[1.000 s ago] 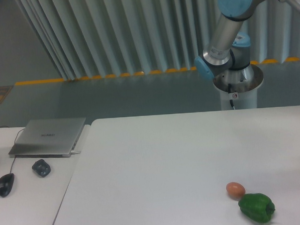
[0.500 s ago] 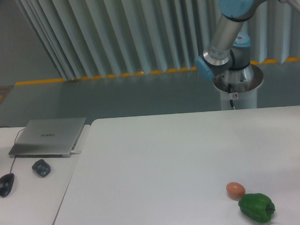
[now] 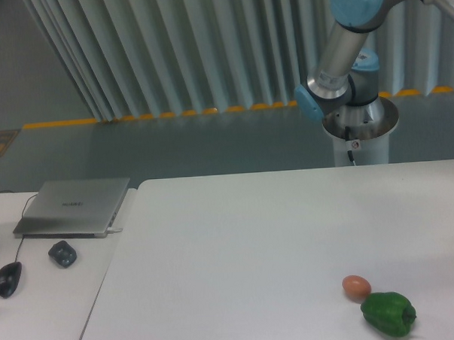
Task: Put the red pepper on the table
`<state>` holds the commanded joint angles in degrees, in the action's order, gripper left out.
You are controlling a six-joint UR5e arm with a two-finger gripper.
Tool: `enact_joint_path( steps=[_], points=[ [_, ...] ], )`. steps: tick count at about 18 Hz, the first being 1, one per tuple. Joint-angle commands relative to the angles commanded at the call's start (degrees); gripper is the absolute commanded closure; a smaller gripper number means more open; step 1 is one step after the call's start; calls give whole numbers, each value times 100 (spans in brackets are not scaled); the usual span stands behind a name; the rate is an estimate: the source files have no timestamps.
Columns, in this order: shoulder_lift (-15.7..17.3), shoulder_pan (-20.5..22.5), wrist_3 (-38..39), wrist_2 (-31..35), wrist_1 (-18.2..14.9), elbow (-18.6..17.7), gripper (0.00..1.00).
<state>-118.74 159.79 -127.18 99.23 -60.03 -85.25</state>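
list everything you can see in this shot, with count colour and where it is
large white rectangular table: 1, white, fills the centre and right foreground
lumpy green pepper: 1, green, on the table near its front right
small orange-brown egg-shaped thing: 1, orange-brown, just left of and behind the green pepper
narrower white desk: 1, white, left of the table
grey laptop: 1, grey, closed, at the back of the desk
black computer mouse: 1, black, on the desk's left edge
small dark rounded object: 1, dark grey, in front of the laptop
red pepper: none in view
robot arm: 1, grey with light-blue joints, behind the table at upper right; its pincer is out of frame
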Motion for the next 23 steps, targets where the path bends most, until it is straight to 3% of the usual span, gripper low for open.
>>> enact_joint_path(
  steps=[6,10,12,14,16,17,19,23],
  points=[
    [44,-26,17,9,-79,158,40],
    [88,-44,149,-96,-228,220,45],
    [149,-35,175,-394,-500,281,45],
    [141,-44,289,-387,-501,273,44],
    [141,-27,377,-448,-501,273,22],
    [141,-9,386,-457,-492,264,1],
    [149,87,613,-500,-492,246,0],
    [71,316,2148,-1028,-457,263,0]
  ],
)
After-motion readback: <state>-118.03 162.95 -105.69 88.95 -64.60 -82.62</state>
